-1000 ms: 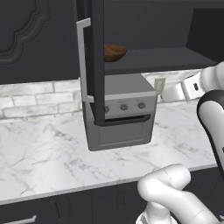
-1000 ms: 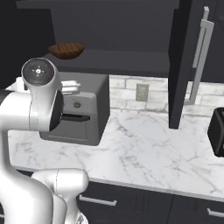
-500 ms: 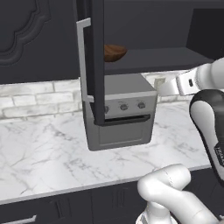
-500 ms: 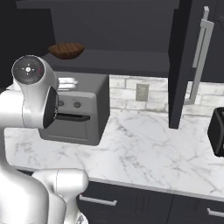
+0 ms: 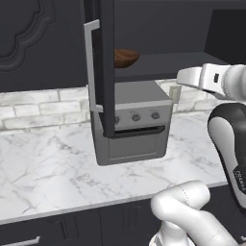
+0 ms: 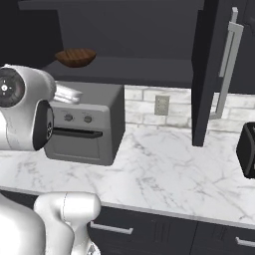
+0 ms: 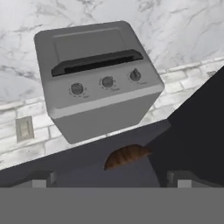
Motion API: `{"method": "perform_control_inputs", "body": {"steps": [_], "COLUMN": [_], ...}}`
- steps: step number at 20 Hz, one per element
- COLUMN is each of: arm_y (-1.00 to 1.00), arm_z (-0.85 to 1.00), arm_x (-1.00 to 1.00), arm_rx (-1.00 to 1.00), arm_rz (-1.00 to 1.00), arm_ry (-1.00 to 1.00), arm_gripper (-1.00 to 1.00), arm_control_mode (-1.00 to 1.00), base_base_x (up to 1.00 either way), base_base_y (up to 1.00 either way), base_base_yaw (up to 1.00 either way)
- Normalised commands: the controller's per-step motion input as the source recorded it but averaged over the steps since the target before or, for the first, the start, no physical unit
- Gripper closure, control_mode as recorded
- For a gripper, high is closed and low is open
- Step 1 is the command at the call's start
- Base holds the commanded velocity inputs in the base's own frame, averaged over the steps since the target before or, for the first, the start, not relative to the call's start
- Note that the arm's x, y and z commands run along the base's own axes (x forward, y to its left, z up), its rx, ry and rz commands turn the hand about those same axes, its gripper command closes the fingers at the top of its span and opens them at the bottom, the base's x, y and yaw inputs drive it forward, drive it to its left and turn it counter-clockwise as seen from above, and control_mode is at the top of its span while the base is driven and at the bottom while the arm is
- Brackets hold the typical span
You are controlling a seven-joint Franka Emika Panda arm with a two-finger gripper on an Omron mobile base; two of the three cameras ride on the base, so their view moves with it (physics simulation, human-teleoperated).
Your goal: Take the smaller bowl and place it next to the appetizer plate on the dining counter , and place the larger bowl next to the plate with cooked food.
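The smaller bowl (image 5: 126,57) – dark brown wood, shallow, its grain showing – sits on the open cabinet shelf (image 5: 168,62) above the grey toaster oven (image 5: 132,127). In the left base view the open cabinet door (image 5: 102,67) cuts off its left side. In the hand view the bowl appears between the gripper's (image 7: 111,179) fingertips (image 7: 40,178), which stand wide apart – holding nothing. A black appliance (image 6: 247,150) at the right edge is cropped.

A dark cabinet shelf (image 6: 149,67) carries the smaller bowl (image 6: 75,57) toward its nine o'clock end. Below it, a white marble countertop (image 6: 164,179) bears a grey toaster oven (image 6: 87,130) at nine o'clock and a black appliance (image 6: 247,150) at three o'clock.
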Motion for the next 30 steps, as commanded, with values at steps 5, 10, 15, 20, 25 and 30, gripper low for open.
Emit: {"method": "perform_control_inputs", "body": {"steps": [5,10,15,20,25,30], "arm_y": [0.04,0.03,0.10,0.12,0.13,0.13], "arm_z": [0.16,0.00,0.00,0.00,0.00,0.00], "arm_x": [0.27,0.55,0.67,0.60,0.59,0.58], "arm_rx": [0.12,0.00,0.00,0.00,0.00,0.00], "arm_rz": [-0.04,0.00,0.00,0.00,0.00,0.00], "arm_ry": [0.11,0.08,0.05,0.00,0.00,0.02], "arm_gripper": [-1.00,-1.00,-1.00,-1.00,-1.00,-1.00], "arm_control_mode": [-1.00,-1.00,-1.00,-1.00,-1.00,-1.00], "base_base_x": [0.00,0.00,0.00,0.00,0.00,0.00], "base_base_y": [0.00,0.00,0.00,0.00,0.00,0.00], "base_base_yaw": [0.00,0.00,0.00,0.00,0.00,0.00]}}
